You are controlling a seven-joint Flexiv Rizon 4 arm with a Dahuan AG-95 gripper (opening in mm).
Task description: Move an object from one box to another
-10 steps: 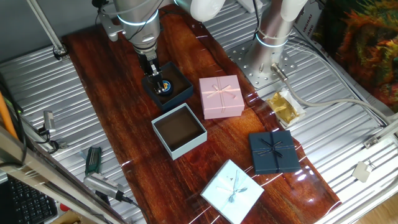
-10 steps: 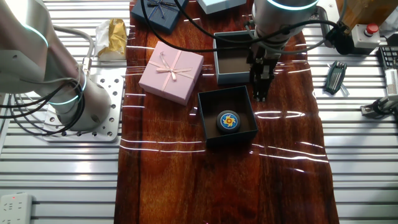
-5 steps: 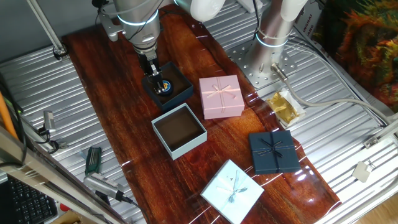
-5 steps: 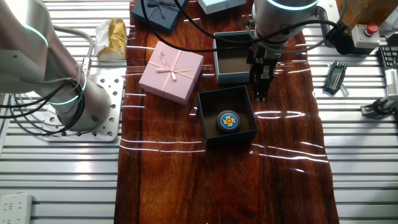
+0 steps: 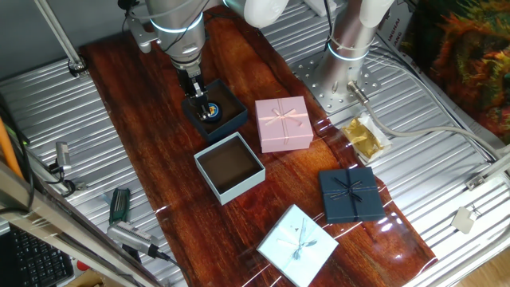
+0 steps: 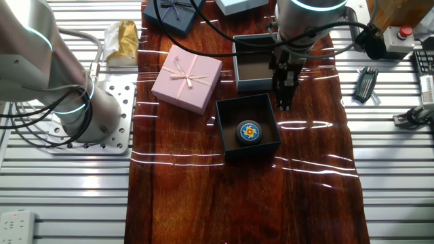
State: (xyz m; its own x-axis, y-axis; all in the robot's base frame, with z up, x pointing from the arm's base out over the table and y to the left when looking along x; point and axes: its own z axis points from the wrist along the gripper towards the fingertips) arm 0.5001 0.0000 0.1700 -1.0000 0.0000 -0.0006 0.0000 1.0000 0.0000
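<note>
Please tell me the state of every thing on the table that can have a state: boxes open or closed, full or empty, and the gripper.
Dark navy box: open, holds the disc.
Disc: lying flat inside, not gripped.
Pale blue open box: lidless, empty.
Pink gift box: closed, bow on top.
Navy lid: off its box, ribbon tied.
Pale blue lid: off its box, ribbon tied.
Gripper: beside the dark navy box, holding nothing; jaw opening unclear.

No change is seen between the earlier pictures and now — no shift is shown by the gripper (image 6: 284, 103), the disc (image 6: 249, 131) or the navy box tray (image 6: 227, 135) — every position is matched in both views.
</note>
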